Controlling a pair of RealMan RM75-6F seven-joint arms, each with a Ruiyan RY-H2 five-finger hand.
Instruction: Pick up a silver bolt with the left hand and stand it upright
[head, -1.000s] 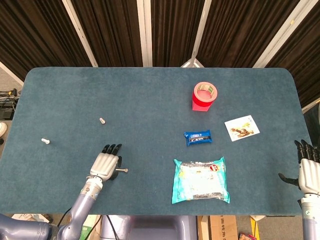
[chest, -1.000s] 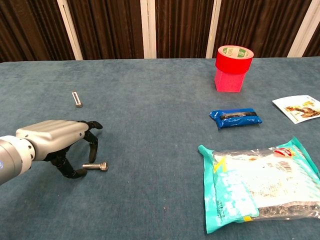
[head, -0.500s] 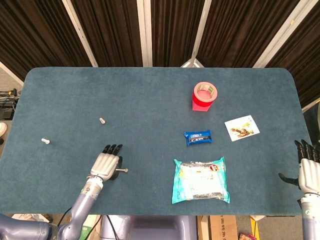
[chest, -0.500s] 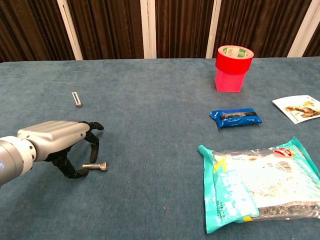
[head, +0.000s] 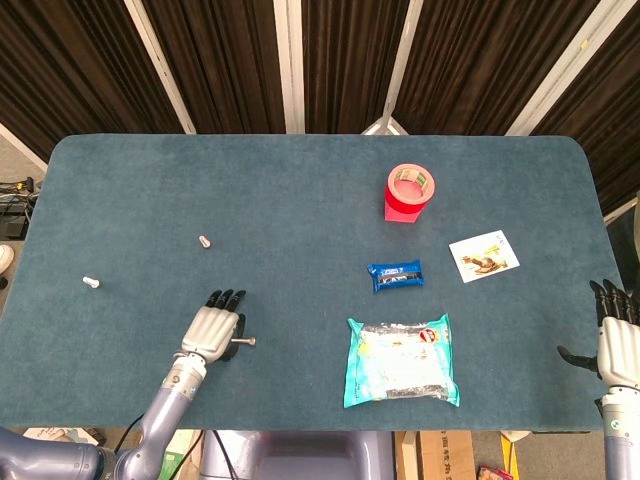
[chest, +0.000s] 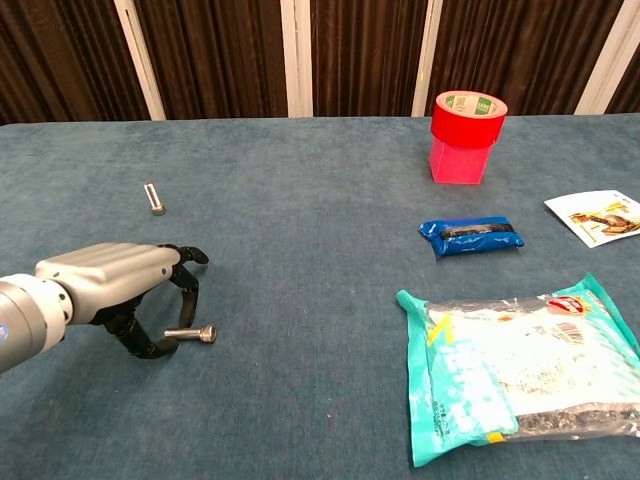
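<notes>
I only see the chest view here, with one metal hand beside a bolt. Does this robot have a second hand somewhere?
Observer: Yes. The head view shows the right hand at the right end of the table, fingers apart, holding nothing.
Operator: Are there any bolts besides the two I see?
Observer: Possibly one more: a small pale piece, perhaps a bolt, lies near the table's left edge, out to the left of the left hand.
</notes>
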